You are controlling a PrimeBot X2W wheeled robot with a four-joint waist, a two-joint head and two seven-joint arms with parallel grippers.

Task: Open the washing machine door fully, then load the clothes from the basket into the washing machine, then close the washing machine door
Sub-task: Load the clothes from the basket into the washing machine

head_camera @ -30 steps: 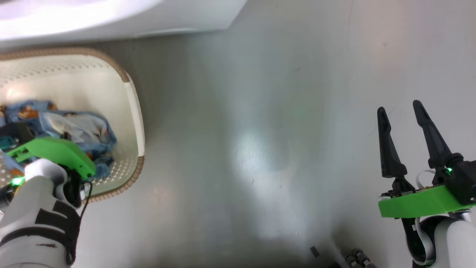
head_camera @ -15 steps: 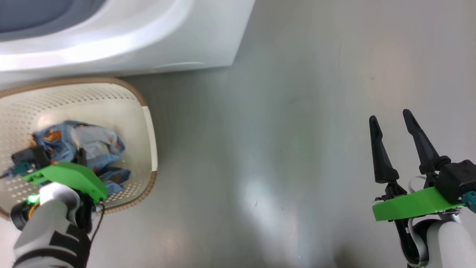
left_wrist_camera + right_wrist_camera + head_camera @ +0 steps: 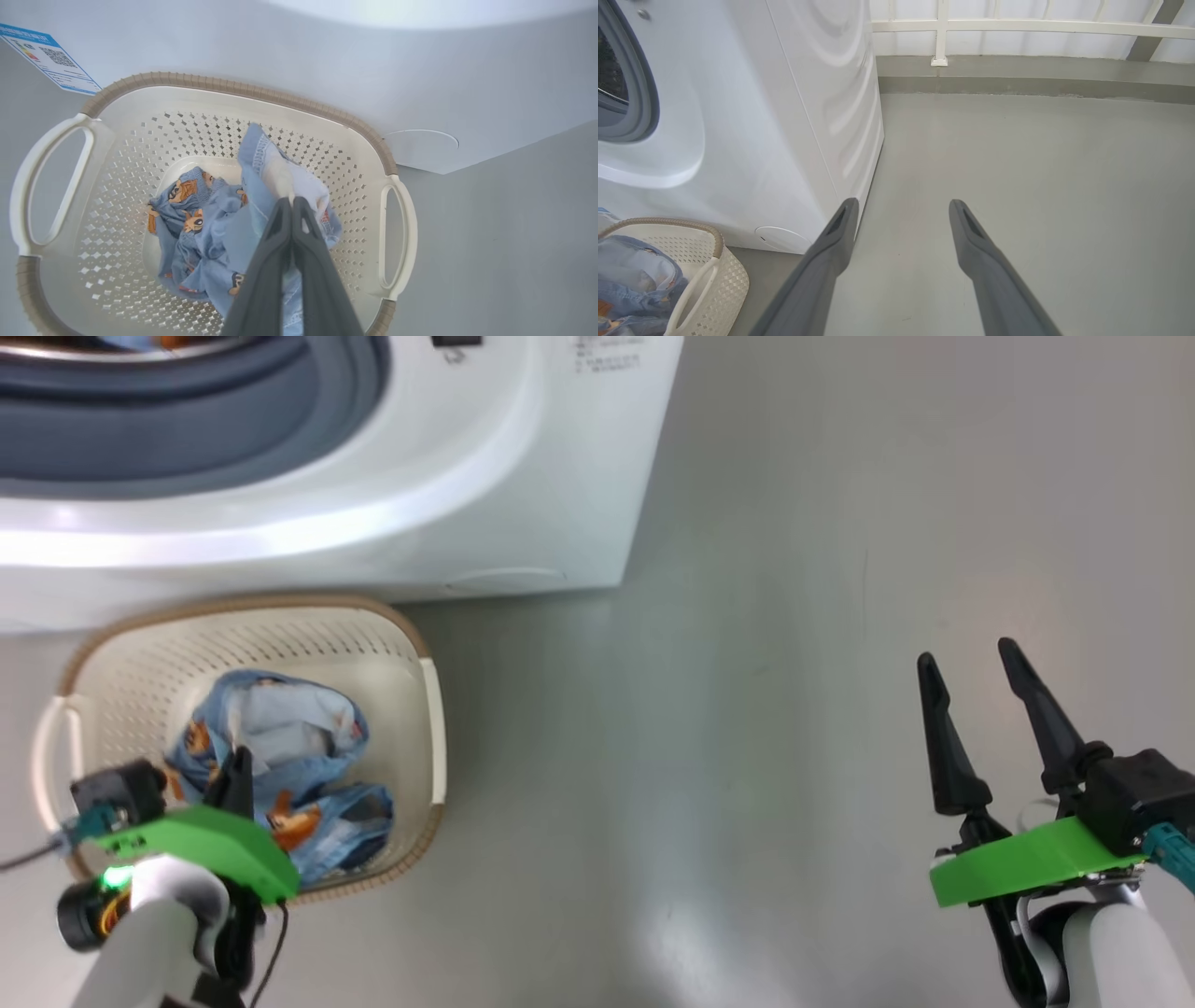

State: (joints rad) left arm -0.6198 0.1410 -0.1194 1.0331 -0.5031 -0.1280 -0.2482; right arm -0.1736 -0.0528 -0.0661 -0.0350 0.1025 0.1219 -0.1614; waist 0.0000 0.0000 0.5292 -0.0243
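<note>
Loading step: your left gripper [image 3: 292, 203] is clamped on the clothes [image 3: 210, 233] in the basket [image 3: 243, 88], right gripper [image 3: 966, 653] open and idle; next, lift them to the washing machine [image 3: 373, 523].

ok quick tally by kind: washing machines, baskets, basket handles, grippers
washing machine: 1
basket: 1
basket handles: 2
grippers: 2, left gripper and right gripper
total: 6

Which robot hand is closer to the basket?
Left. The left gripper is above the basket, jaws shut on the clothes. The right gripper hangs off to its right, over the floor.
</note>
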